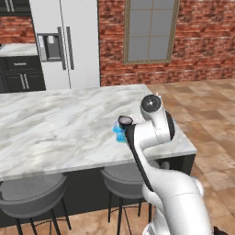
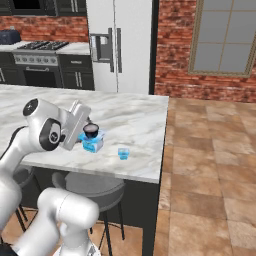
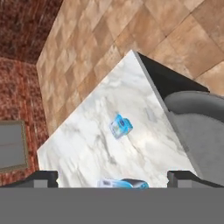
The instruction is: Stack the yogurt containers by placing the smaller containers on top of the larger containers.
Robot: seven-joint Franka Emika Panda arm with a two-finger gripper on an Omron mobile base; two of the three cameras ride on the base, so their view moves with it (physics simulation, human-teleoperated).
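Gripper (image 3: 112,180) spread wide and holding nothing, just on the near side of the large light-blue tub (image 2: 93,144), which carries the dark cup (image 2: 91,131) on top, and beyond that tub the tiny light-blue tub (image 2: 123,153) stands alone on the marble tabletop (image 2: 135,120).
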